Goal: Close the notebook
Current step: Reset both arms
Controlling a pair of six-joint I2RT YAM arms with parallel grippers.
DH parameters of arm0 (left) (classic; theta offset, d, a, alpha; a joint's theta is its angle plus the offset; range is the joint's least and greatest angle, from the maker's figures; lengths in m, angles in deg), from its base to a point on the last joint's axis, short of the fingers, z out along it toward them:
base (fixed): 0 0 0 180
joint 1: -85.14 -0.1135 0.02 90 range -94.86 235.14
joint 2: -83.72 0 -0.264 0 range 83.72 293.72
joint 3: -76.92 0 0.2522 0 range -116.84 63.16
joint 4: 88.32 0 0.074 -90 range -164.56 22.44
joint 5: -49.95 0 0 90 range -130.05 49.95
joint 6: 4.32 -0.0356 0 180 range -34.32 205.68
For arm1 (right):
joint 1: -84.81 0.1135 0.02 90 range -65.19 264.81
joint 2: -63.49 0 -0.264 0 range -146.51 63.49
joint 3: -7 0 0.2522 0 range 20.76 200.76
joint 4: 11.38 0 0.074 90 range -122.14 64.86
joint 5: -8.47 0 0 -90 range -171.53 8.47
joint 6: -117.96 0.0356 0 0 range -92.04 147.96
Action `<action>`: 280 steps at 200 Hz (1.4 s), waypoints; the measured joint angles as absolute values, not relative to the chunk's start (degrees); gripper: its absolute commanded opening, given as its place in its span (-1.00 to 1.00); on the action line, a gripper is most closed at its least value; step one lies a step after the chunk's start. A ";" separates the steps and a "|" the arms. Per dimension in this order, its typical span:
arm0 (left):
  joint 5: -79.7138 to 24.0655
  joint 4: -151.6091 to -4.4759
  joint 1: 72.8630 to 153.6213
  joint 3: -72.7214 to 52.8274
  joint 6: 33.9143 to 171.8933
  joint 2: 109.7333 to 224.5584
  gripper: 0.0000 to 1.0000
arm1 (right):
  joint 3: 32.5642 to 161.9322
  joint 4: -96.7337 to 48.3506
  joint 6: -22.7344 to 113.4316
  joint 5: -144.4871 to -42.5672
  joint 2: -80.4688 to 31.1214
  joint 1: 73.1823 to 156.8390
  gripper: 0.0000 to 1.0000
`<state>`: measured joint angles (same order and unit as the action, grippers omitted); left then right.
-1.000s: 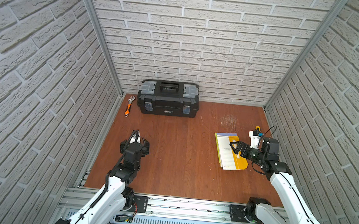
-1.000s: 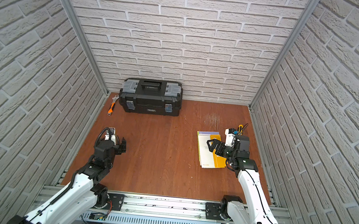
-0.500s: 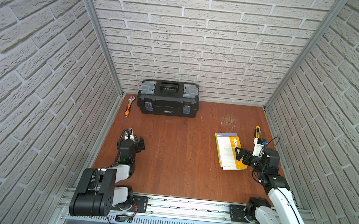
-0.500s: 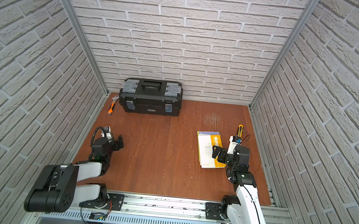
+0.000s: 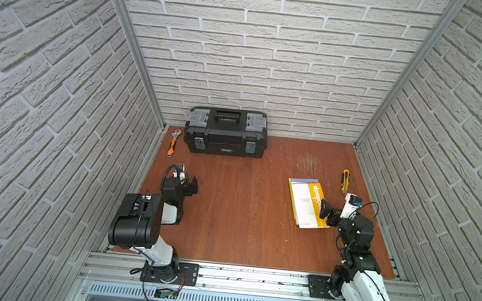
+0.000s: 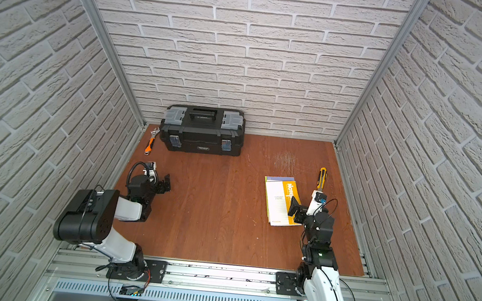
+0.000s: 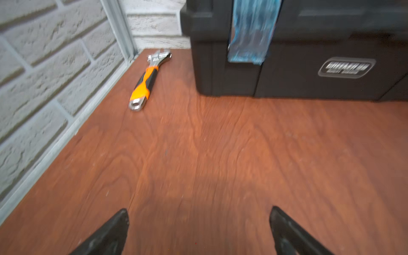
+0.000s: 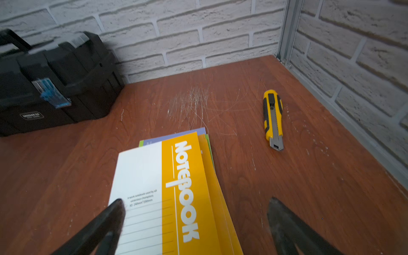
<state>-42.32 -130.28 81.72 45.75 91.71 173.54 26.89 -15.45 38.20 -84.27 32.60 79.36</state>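
Observation:
The notebook (image 5: 306, 203) lies flat on the wooden table, right of centre, in both top views. Its yellow and white cover with the word NOTEBOOK (image 8: 167, 187) faces up and lies shut. Green and purple edges show under its far end. My right gripper (image 5: 328, 214) hovers open at the notebook's near right corner, with nothing between its fingers. In the right wrist view one fingertip (image 8: 117, 207) is over the white part of the cover and the other over bare wood. My left gripper (image 5: 192, 185) stands open and empty above the table at the left (image 7: 199, 210).
A black toolbox (image 5: 226, 132) stands against the back wall. An orange-handled wrench (image 5: 173, 143) lies to its left by the wall. A yellow utility knife (image 5: 345, 181) lies just beyond the right gripper, near the right wall. Brick walls close in three sides.
My right gripper has turned at the notebook's right edge, leaving the cover flat. The left arm has folded back, its elbow now raised at the front left.

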 measured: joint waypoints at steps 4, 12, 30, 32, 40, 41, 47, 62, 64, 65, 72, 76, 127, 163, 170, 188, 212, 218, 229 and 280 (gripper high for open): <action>-42.34 -130.70 81.74 45.73 91.71 173.54 0.96 | 26.08 -13.81 37.70 -84.14 31.15 79.36 1.00; -42.47 -131.18 81.72 45.75 91.71 173.67 0.96 | 25.31 -10.60 36.96 -83.90 27.57 79.36 1.00; -42.97 -130.92 81.72 45.62 91.75 173.67 0.96 | 25.14 -1.40 35.91 -83.99 18.28 79.38 1.00; -42.99 -130.79 81.72 45.53 91.73 173.69 0.96 | 25.14 -0.08 35.87 -84.01 17.27 79.40 1.00; -42.97 -129.41 81.72 44.72 91.75 173.69 0.96 | 25.14 5.27 35.62 -84.14 12.71 79.42 1.00; -42.97 -129.06 81.70 44.52 91.75 173.69 0.96 | 25.14 6.32 35.58 -84.16 11.74 79.44 1.00; -42.95 -128.03 81.64 43.72 91.77 173.69 0.96 | 25.23 10.52 35.45 -84.14 8.18 79.46 1.00; -42.73 -127.55 81.50 42.23 91.79 173.69 0.97 | 25.58 21.75 34.82 -84.14 -3.45 79.68 1.00; -42.71 -127.49 81.48 42.05 91.79 173.69 0.96 | 25.58 23.28 34.71 -84.14 -4.91 79.70 1.00; -42.71 -127.49 81.48 42.01 91.79 173.69 0.96 | 25.58 23.72 34.68 -84.12 -5.41 79.70 1.00; -42.67 -127.31 81.44 41.68 91.79 173.69 0.96 | 25.62 28.53 33.88 -84.23 -10.42 79.84 0.99; -42.60 -127.29 81.39 41.66 91.81 173.69 0.96 | 25.60 31.11 33.46 -84.14 -12.93 80.01 0.99; -42.53 -125.85 81.37 41.66 91.81 173.69 0.96 | 32.29 40.22 26.71 -80.95 -27.60 86.81 0.99; -42.51 -125.50 81.29 41.66 91.81 173.69 0.96 | 42.06 34.06 26.12 -76.56 -26.51 86.74 0.99; -42.51 -125.50 81.29 41.66 91.81 173.69 0.96 | 42.17 33.75 26.14 -75.99 -26.44 86.61 0.99; -42.51 -125.50 81.29 41.66 91.81 173.69 0.96 | 41.93 31.63 26.23 -74.74 -26.44 86.28 0.99; -42.51 -125.50 81.29 41.66 91.81 173.69 0.96 | 41.73 29.95 26.25 -74.09 -26.44 86.28 0.99; -42.51 -125.50 81.29 41.66 91.81 173.69 0.96 | 41.73 29.75 26.25 -73.98 -26.44 86.28 0.99; -42.51 -125.50 81.29 41.66 91.84 173.69 0.96 | 41.73 29.36 26.25 -73.82 -26.44 86.28 0.99; -42.49 -125.50 81.29 41.66 91.81 173.69 0.96 | 41.73 28.99 26.25 -73.67 -26.44 86.28 0.99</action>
